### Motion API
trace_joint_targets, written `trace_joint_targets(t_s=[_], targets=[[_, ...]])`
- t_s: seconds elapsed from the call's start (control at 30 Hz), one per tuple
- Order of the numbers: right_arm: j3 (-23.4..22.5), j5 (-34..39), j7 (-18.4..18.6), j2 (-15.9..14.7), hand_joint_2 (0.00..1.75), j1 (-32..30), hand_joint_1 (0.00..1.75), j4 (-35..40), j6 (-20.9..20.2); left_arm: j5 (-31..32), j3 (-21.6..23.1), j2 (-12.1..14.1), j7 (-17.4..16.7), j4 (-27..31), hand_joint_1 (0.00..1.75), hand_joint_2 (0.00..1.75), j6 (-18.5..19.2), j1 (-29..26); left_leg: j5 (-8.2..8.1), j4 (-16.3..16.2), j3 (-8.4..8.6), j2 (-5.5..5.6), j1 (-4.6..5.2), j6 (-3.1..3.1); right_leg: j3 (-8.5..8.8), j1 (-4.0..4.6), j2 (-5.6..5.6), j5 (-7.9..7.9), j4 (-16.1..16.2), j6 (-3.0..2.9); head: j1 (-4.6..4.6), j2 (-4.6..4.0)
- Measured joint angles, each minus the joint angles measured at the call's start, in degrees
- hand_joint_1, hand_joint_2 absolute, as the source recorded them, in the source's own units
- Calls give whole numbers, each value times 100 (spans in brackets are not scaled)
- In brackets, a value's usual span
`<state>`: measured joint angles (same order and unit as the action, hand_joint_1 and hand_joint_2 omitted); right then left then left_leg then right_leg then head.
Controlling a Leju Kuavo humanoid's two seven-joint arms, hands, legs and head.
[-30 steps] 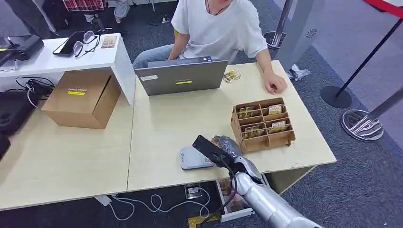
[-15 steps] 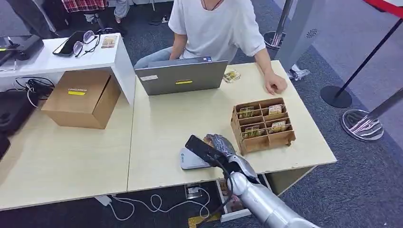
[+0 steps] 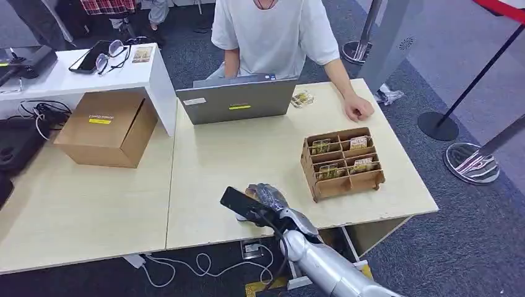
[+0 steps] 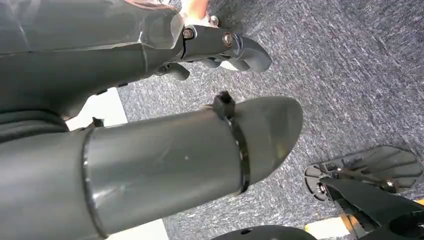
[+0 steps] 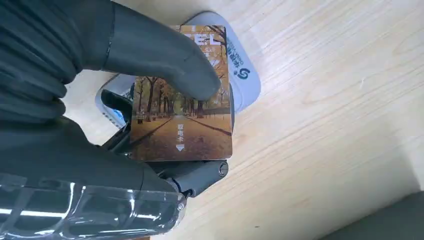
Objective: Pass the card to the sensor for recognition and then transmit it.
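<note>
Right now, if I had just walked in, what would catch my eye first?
Probably the robot's silver right hand holding a brown card printed with an autumn tree avenue over a flat grey-white sensor pad near the front edge of the pale wooden table. Further right stands a slotted cardboard card rack, and a person in a white shirt sits behind a grey laptop.

Card (image 5: 181,112) in my right hand (image 5: 100,100) — printed face toward the wrist camera. Over an autumn tree-lined avenue photo, white characters "取电卡" stand near the lower middle, with a small white downward triangle just beneath them. Along the card's far edge, large pale letters, partly hidden by my thumb; "EL" is all I can read. Sensor (image 5: 240,75) under the card — a dark "S"-shaped logo on its pale top, with a line of small print beside it, too small to read.
</note>
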<state>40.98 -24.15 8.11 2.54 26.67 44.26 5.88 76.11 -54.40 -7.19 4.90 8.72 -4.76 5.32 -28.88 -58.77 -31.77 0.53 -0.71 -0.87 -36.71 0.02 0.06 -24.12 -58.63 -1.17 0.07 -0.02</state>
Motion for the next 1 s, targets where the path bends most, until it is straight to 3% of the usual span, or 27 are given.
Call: trace_joint_targets(t_s=[0.47, 1.0], targets=[[-13, -74, 118, 181, 175, 254, 175, -710, 321, 59, 13, -7, -114, 0, 0, 0, 20, 60, 0, 0, 2, 0, 0, 0, 0, 0, 0, 2, 0, -3, 0, 0], [-149, -144, 168, 207, 175, 464, 175, -1103, 376, 66, 50, -7, -155, 0, 0, 0, 63, 83, 1, 0, 4, 0, 0, 0, 0, 0, 0, 4, 0, -5, 0, 0]])
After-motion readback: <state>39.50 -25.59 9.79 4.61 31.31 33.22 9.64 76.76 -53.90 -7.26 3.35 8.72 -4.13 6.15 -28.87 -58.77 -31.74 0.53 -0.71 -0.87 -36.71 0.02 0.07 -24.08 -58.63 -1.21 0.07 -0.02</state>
